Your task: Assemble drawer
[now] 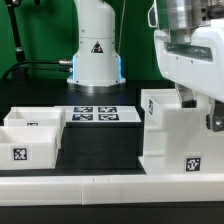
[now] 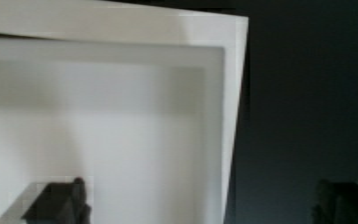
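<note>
The drawer's big boxy white housing [image 1: 172, 135] stands on the black table at the exterior view's right, with a square tag low on its front. My gripper [image 1: 198, 108] hangs over its top right corner. In the wrist view the housing [image 2: 105, 120] fills most of the picture. Its side wall runs between my two dark fingertips [image 2: 55, 200], which stand wide apart and touch nothing. The gripper [image 2: 202, 205] is open and empty. Two small white trays [image 1: 30, 135] sit together at the exterior view's left, the near one tagged.
The marker board [image 1: 95, 115] lies flat between the trays and the housing. A long low white rail [image 1: 100, 186] runs along the front of the table. The arm's white base [image 1: 95, 50] stands at the back.
</note>
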You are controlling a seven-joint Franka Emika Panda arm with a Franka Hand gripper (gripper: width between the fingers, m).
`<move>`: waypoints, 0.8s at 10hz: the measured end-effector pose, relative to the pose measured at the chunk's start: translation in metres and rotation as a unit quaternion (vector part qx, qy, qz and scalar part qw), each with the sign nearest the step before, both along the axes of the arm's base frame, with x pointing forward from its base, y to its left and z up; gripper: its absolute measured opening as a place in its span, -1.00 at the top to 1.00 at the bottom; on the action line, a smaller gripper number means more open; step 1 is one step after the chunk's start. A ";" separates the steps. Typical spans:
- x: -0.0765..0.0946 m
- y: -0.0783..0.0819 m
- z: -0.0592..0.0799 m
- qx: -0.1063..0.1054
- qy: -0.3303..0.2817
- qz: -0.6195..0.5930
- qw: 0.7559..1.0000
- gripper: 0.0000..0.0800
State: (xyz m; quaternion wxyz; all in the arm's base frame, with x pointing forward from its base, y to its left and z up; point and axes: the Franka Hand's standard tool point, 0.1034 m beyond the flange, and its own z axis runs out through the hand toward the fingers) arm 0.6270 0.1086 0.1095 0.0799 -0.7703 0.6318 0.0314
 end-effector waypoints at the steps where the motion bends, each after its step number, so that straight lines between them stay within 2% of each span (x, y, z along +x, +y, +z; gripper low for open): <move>1: -0.011 0.002 0.010 0.002 -0.007 0.042 0.999 -0.62; 4: -0.035 -0.008 0.041 0.002 -0.037 0.154 0.987 -0.62; 5: -0.042 -0.016 0.044 0.005 -0.049 0.176 0.983 -0.62; 8: -0.042 -0.013 0.041 0.005 -0.047 0.177 0.983 -0.62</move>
